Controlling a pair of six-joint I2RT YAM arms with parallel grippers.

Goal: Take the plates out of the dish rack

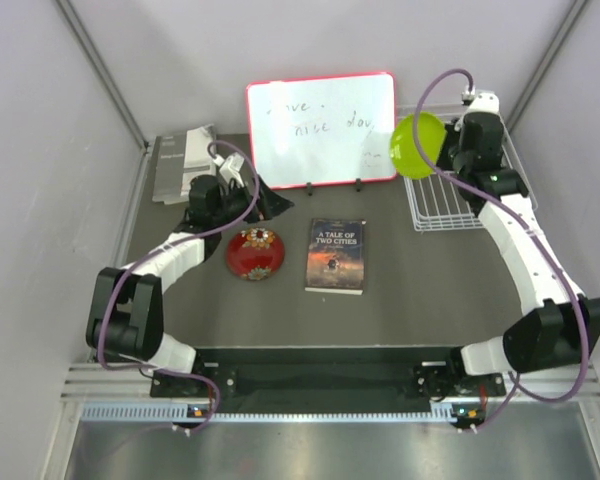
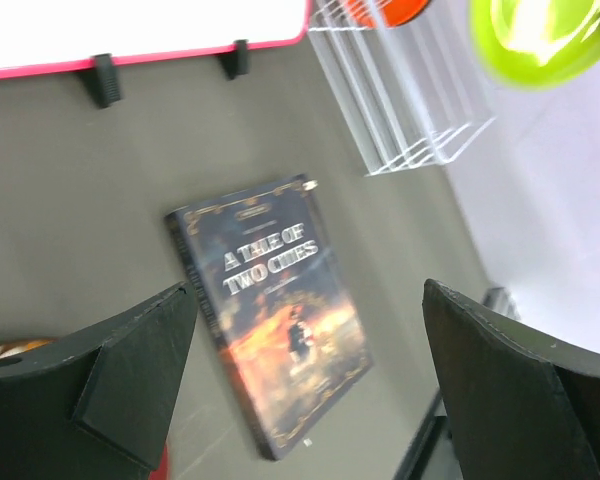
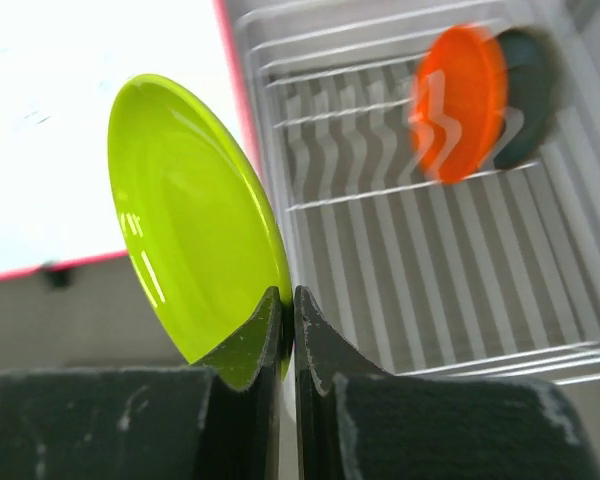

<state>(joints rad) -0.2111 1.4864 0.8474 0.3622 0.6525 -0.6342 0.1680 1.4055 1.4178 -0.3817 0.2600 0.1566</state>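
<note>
Pinching the lime green plate point(image 3: 185, 215) by its rim, my right claw point(image 3: 288, 300) holds it on edge over the dish rack point(image 3: 380, 260), left side; the book point(image 1: 400, 280) lies leftward, beside my released left claw point(image 2: 308, 290).

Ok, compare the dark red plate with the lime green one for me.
Pose: the dark red plate lies flat on the table; the lime green plate stands on edge in the air.
Grip: the right gripper pinches the green plate's rim; nothing holds the red one.
Look: the red one is patterned, the green one plain.
Both are small and round, and neither sits in the dish rack.
</note>
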